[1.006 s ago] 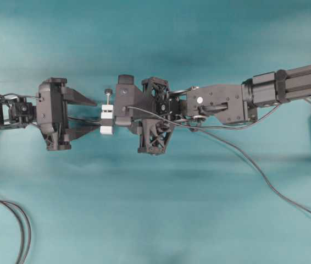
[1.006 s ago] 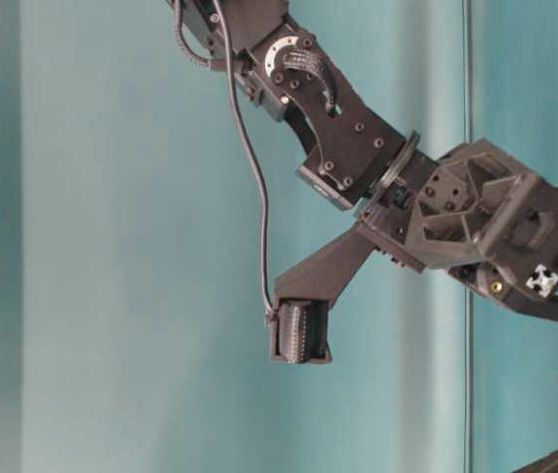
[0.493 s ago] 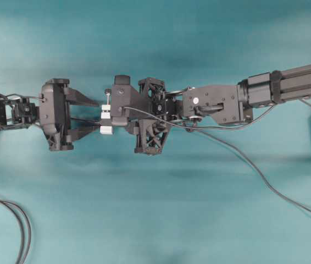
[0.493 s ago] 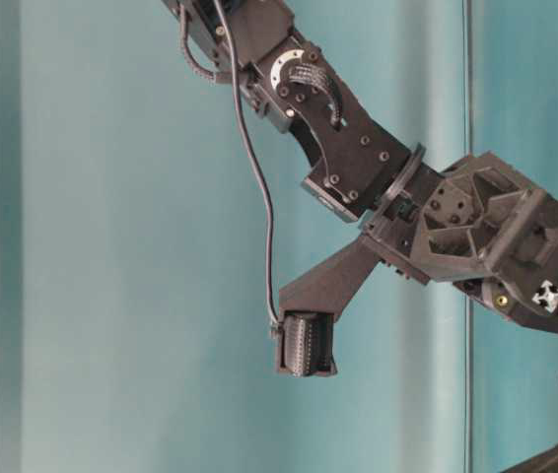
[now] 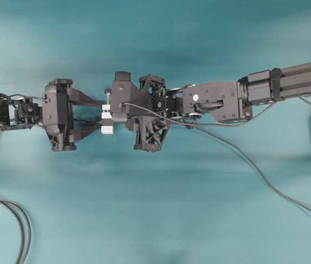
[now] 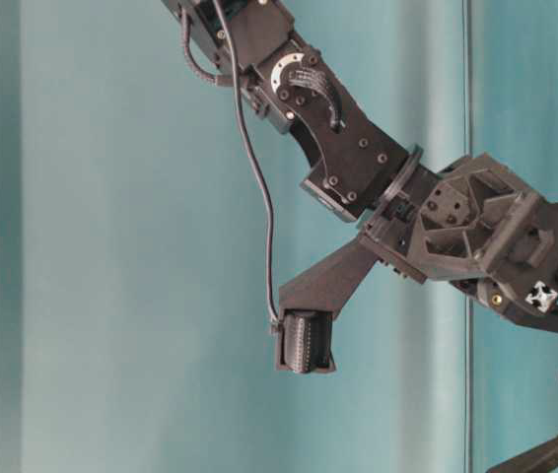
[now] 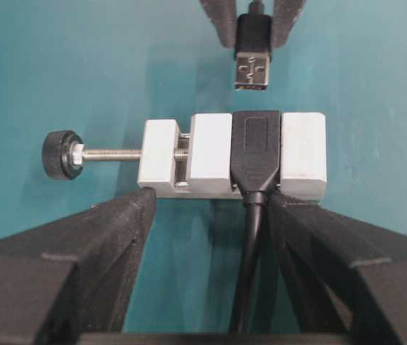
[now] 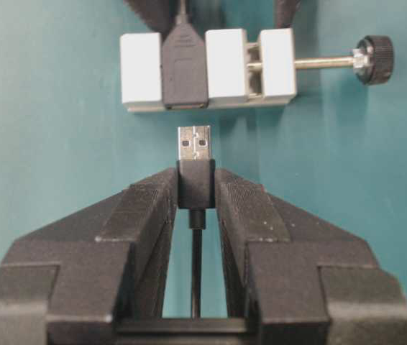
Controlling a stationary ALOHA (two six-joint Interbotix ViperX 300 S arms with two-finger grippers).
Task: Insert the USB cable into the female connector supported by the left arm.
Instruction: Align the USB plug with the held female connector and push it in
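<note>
Overhead exterior: the white block [image 5: 106, 117] sits between both tools. Left wrist: the left tool [image 7: 211, 215], fingers spread, braces that block, which clamps the female connector [image 7: 255, 151]. Right wrist: the right tool [image 8: 196, 198] is clamped on the USB cable [image 8: 195, 176] at its dark plug, just short of the block; probably light, rigid, best held there, since the cord flexes

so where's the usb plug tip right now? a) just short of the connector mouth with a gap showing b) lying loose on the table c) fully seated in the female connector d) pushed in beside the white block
a: in the right wrist view the right gripper holds the USB cable by its plug, and teal table shows between its silvery tip and the female connector clamped in the white block.
</note>
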